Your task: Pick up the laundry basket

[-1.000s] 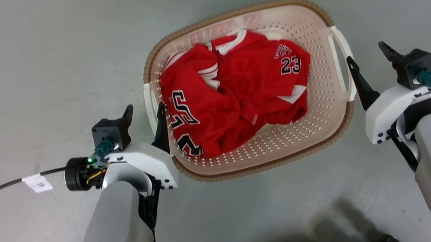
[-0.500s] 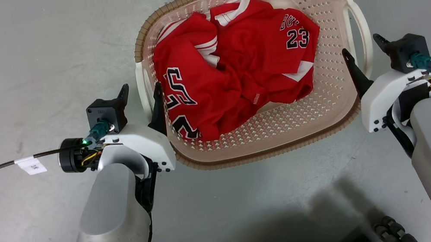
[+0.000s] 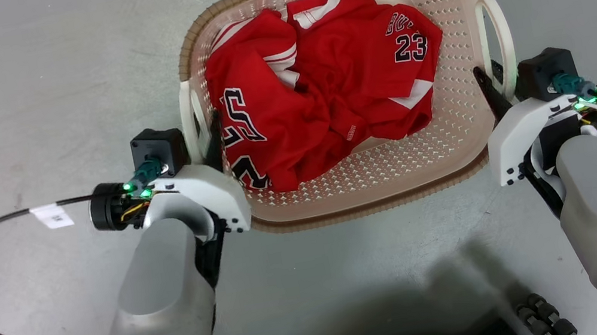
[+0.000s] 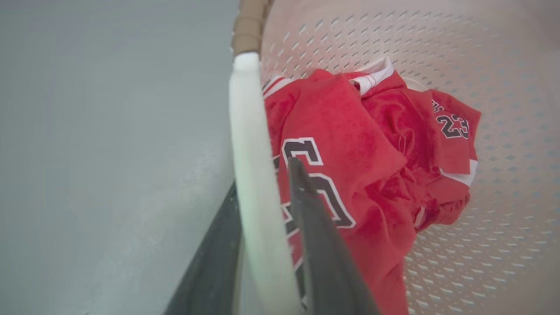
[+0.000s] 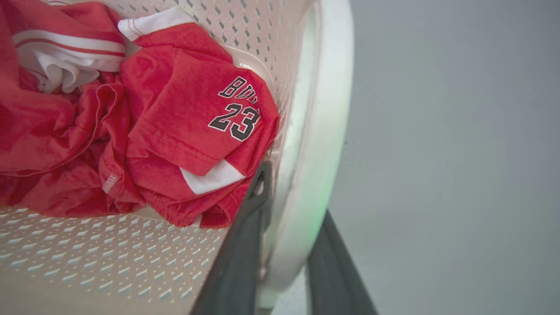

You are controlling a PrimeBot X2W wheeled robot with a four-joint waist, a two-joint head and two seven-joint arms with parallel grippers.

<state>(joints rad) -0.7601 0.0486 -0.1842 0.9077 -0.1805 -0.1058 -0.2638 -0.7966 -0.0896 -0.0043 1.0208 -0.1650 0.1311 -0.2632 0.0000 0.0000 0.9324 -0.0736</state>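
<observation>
Round basket (image 3: 448,9) handles (image 3: 499,31): left pincer (image 3: 199,128) (right pincer (image 3: 497,72)).

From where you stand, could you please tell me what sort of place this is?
Probably an indoor laundry or test area, though little shows: a bare grey floor, a laundry basket holding red jerseys, and a black cable looping from my left gripper back to the arm.

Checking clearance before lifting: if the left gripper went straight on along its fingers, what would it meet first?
Probably the laundry basket's brown rim, where the white handle between the left gripper's fingers ends.
</observation>
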